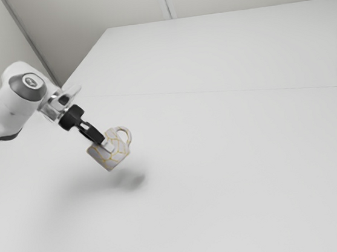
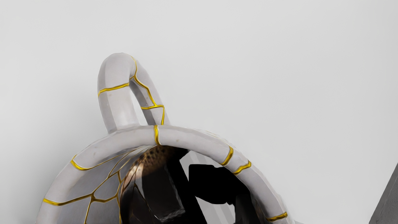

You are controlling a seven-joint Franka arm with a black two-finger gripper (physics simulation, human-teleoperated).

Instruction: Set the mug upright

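The white mug with gold lines [image 1: 118, 156] hangs tilted above the table, its handle toward the exterior view's right and its base angled downward. My gripper [image 1: 104, 145] reaches down at a slant and is shut on the mug, with a light fingertip lying against its outer side; the far finger is hidden. In the wrist view the mug [image 2: 124, 137] has its rim and opening facing my hand, and the handle stands out beyond the rim. Dark shapes show within the opening; I cannot tell whether they are reflections.
The white table [image 1: 241, 172] lies beneath, with the mug's soft shadow on it, apart from the mug. Another white surface [image 1: 220, 47] adjoins at the back, with pale walls behind. A dark grey shape [image 2: 388, 202] stands at the wrist view's edge.
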